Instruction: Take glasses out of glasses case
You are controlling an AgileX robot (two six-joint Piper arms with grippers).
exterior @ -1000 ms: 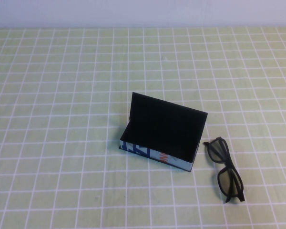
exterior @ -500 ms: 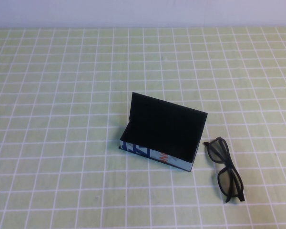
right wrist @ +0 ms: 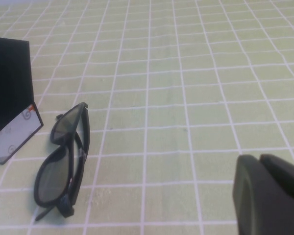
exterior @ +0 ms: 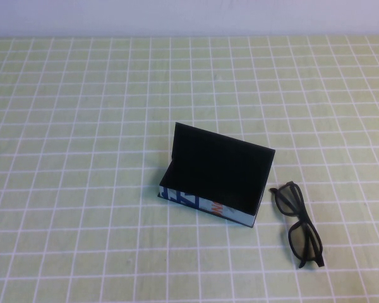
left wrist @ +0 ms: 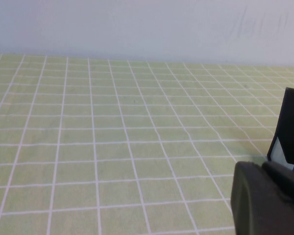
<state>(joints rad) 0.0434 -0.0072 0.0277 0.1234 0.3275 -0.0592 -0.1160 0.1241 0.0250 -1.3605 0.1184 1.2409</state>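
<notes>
High view: glasses case (exterior: pixel 216 183) open on table (exterior: pixel 82 126), lid upright; blue and orange print unreadable. Glasses (exterior: pixel 298 225) lie just right of it.

Left wrist: left gripper (left wrist: pixel 267 198) low, grip undeterminable.

Right wrist: right gripper (right wrist: pixel 269 193) closed, empty, near glasses (right wrist: pixel 63 161).

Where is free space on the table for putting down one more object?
Free: the wide cloth left of the glasses case, and all the far cloth behind its raised lid. Crowded: the narrow strip between case and glasses. The left tool sits shut at the near left edge; the right tool, shut, near right.
</notes>
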